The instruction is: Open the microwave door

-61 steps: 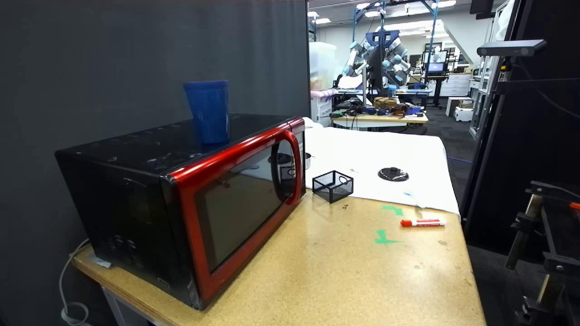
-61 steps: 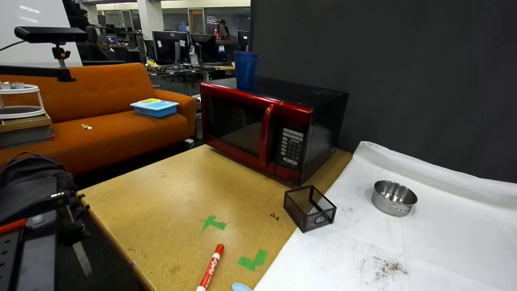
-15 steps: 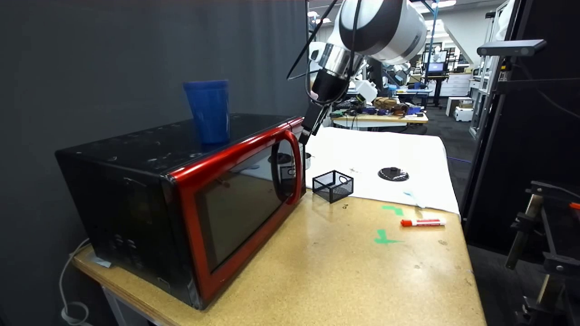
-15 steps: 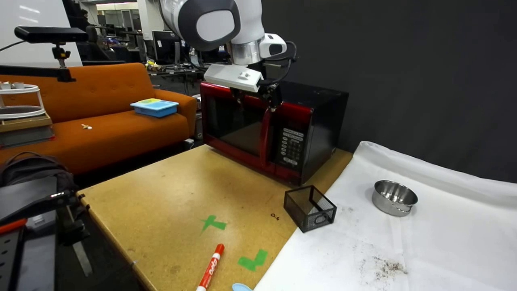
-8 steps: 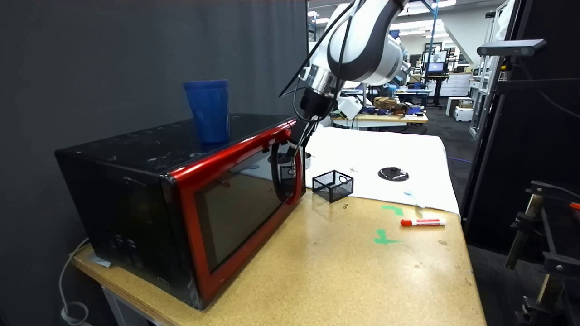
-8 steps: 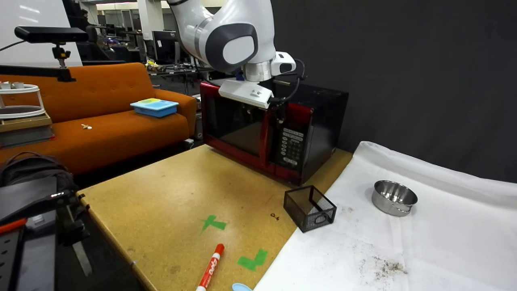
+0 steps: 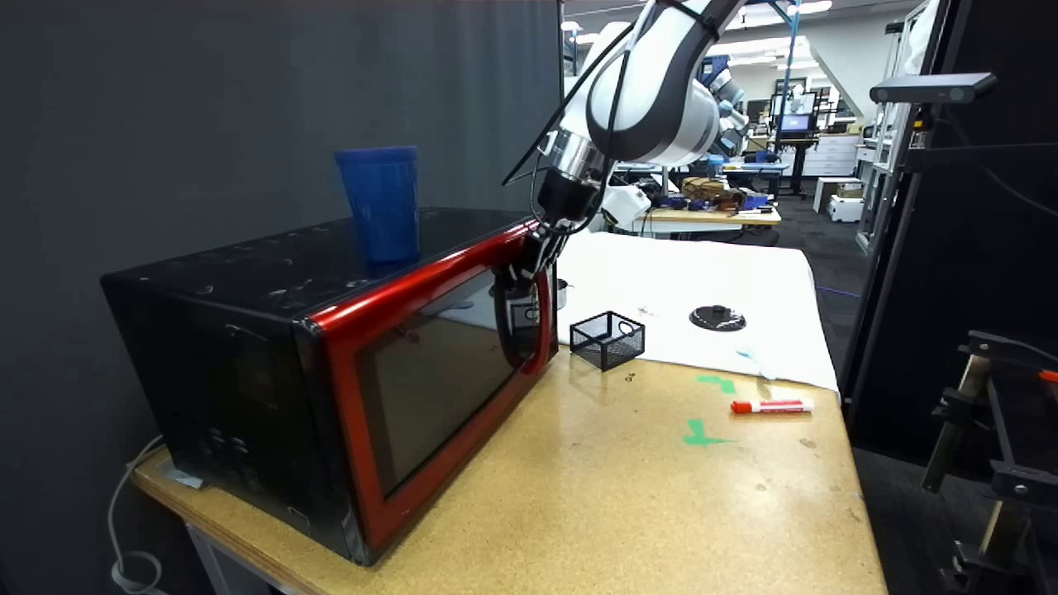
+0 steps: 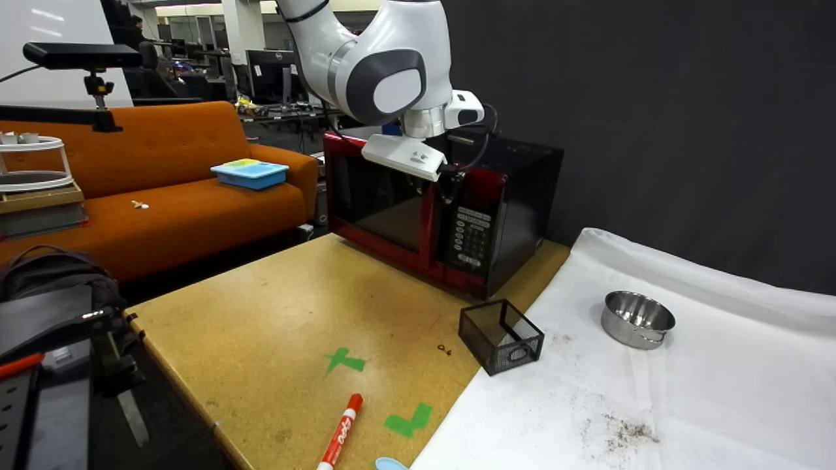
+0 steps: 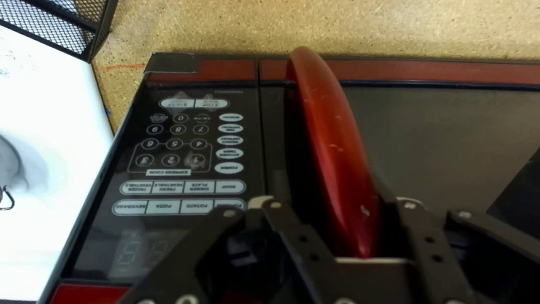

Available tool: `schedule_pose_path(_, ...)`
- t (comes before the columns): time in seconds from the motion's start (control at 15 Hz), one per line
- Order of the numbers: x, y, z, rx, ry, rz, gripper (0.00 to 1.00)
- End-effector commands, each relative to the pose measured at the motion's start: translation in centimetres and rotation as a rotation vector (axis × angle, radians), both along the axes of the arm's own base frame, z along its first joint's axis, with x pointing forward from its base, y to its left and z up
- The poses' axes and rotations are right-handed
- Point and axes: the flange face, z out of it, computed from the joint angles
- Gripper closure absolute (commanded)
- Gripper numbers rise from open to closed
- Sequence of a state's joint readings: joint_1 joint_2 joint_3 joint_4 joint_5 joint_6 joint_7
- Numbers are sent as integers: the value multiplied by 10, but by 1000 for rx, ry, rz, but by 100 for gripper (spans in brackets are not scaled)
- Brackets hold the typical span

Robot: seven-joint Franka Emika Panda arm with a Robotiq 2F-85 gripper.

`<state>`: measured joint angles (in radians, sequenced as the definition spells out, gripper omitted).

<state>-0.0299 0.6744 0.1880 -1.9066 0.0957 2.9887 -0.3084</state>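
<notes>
The black-bodied microwave [image 7: 223,372] stands on the wooden table with its red-framed door [image 7: 446,380] closed flat against the front. A curved red handle [image 9: 333,139] rises from the door beside the keypad. My gripper [image 9: 330,185] straddles this handle near its upper end, one finger on each side. In the wrist view a dark gap shows between the handle and the keypad-side finger [image 9: 291,230], so the jaws stand partly open around it. The opposite finger [image 9: 426,242] lies closer to the handle; whether it touches cannot be told. Both exterior views show the fingertips only small and dark.
A blue cup [image 7: 380,207] stands on top of the microwave. Near the keypad-side corner sits a black wire basket [image 8: 501,336]. A metal bowl [image 8: 637,320] and a black lid [image 7: 717,317] lie on the white cloth. A red marker [image 7: 771,406] rests on the table.
The arm was out of view at first, then appeared above the handle. My gripper has since come down over the handle and its fingers have drawn closer together. The door has not moved.
</notes>
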Motion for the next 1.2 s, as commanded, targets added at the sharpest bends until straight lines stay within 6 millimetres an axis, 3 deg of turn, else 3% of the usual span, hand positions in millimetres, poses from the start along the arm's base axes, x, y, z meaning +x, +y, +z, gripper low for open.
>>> schedule_pose_path(0.0, -3, 0, 4, 8, -11, -17, 84)
schedule_pose_path(0.13, -10, 2, 4, 8, -11, -27, 97)
schedule_pose_path(0.6, -46, -4, -1, 11, -75, -92, 94)
schedule_pose_path(0.93, -92, -6, -2, 25, -73, -170, 94)
schedule_pose_path(1.0, -99, -6, -2, 27, -70, -184, 49)
schedule_pose_path(1.13, -113, -5, -2, 27, -58, -197, 43)
